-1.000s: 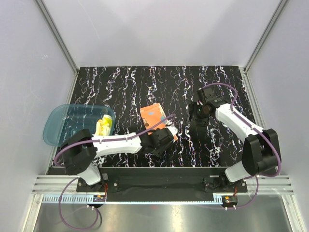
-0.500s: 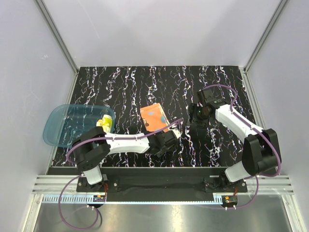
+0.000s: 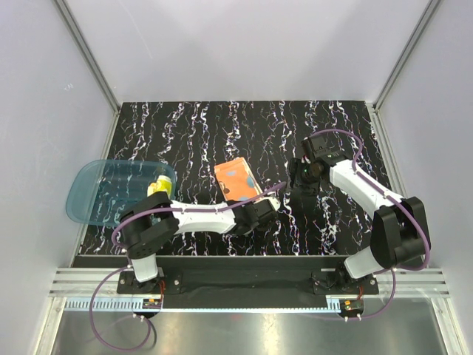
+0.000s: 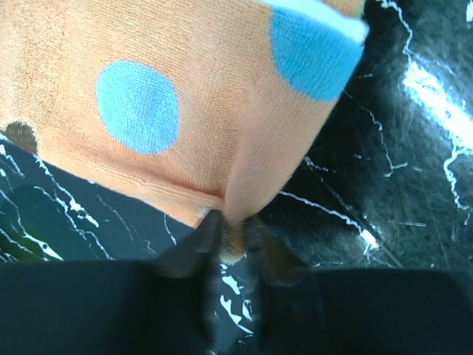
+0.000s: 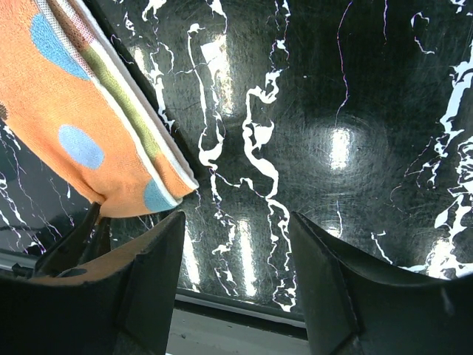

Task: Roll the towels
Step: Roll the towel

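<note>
Near the middle of the table [image 3: 185, 126], the orange towel [image 3: 235, 177] lies mostly flat. The left gripper [image 4: 230, 231] has its fingers pinched together on the towel's near corner, which is drawn up into a small peak of cloth. The right gripper [image 5: 235, 222] hangs just beside the towel's right edge with its fingers well apart, holding nothing. The yellow towel [image 3: 160, 191] sits as a short roll in the blue tray [image 3: 92, 196] at the left, well apart from the work.

The bite looks thin, with only the tip of the corner between the fingers, so a firm pull could slip it free. With nothing pinning the far side, the whole cloth may slide over the glossy surface instead of folding over itself, which would give a loose or skewed roll. The two grippers are also close together, so they could crowd each other at the towel's right side.

Open table lies beyond the towel and to its right. The near edge is close behind the left gripper, so rolling away from the arms looks the roomier direction
</note>
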Controlling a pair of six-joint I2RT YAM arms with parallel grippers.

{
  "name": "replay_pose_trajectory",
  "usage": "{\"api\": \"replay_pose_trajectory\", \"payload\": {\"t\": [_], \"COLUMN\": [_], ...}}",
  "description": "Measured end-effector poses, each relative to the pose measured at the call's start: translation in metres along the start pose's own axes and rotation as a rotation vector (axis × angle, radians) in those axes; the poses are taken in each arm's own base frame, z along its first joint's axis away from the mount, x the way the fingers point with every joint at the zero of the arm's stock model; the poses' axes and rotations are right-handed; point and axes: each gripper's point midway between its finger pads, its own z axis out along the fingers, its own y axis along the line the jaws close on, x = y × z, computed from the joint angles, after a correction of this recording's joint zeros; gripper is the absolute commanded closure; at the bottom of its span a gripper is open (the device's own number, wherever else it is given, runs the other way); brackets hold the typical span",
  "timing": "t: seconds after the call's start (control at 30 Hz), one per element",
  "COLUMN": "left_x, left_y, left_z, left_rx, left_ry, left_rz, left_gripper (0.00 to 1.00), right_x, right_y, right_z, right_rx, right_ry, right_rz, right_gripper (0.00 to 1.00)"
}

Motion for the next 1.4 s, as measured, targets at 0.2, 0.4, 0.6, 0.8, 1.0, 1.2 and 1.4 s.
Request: {"api": "replay_pose_trajectory", "payload": {"t": [0.2, 0.4, 0.6, 0.8, 1.0, 1.2, 1.4], "left_x": [0.0, -0.015, -0.057, -0.076, -0.093, -0.079, -0.073], "left_y": [-0.001, -0.029, -0.066, -0.086, -0.085, -0.076, -0.069], "left_z": [0.0, -0.01, -0.04, -0.055, -0.05, -0.036, -0.031], "left_rx": [0.003, 0.166, 0.374, 0.514, 0.663, 0.758, 0.849], "left_ry": [0.003, 0.013, -0.02, -0.011, -0.022, 0.04, 0.06], "left_rz": [0.009, -0.099, -0.27, -0.408, -0.571, -0.716, -0.833], "left_gripper": [1.0, 1.0, 0.99, 0.97, 0.98, 0.99, 1.0], "right_x": [0.0, 0.001, 0.01, 0.036, 0.043, 0.014, -0.004], "right_y": [-0.002, -0.013, 0.003, 0.006, 0.01, 0.015, 0.023], "right_z": [0.0, -0.006, -0.015, 0.0, -0.001, -0.028, -0.049], "right_rx": [0.003, -0.004, -0.129, -0.195, -0.213, -0.191, -0.209], "right_ry": [-0.001, -0.015, -0.02, 0.058, 0.076, -0.038, -0.119], "right_rz": [-0.003, 0.037, 0.077, 0.148, 0.175, 0.158, 0.134], "right_gripper": [0.35, 0.34, 0.31, 0.28, 0.27, 0.27, 0.32]}}
